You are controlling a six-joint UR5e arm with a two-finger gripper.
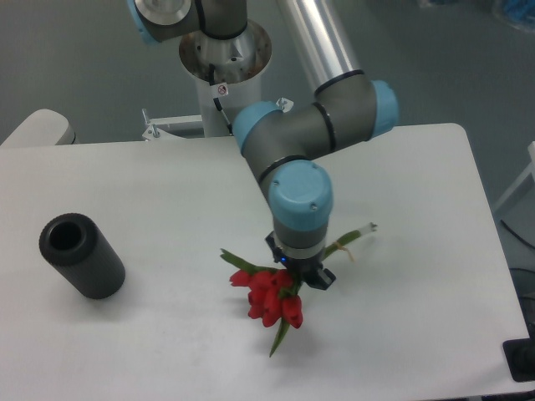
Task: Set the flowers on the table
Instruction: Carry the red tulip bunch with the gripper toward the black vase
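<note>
Flowers: red tulip heads bunched, green leaves splayed, long stems running up-right to cut ends. Bunch sits low over table, right of centre, well apart from dark grey cylinder standing at left. Gripper points down, fingers clamped on stems just behind blooms.

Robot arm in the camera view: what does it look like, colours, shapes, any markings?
The arm is built of dark grey cylindrical joint housings with light blue round end caps and a shiny silver tubular link. Its silver base column carries a small round red-and-white sticker and a thin black cable. The gripper is small and black, with a faint blue light on it; its fingers are hard to make out.
</note>
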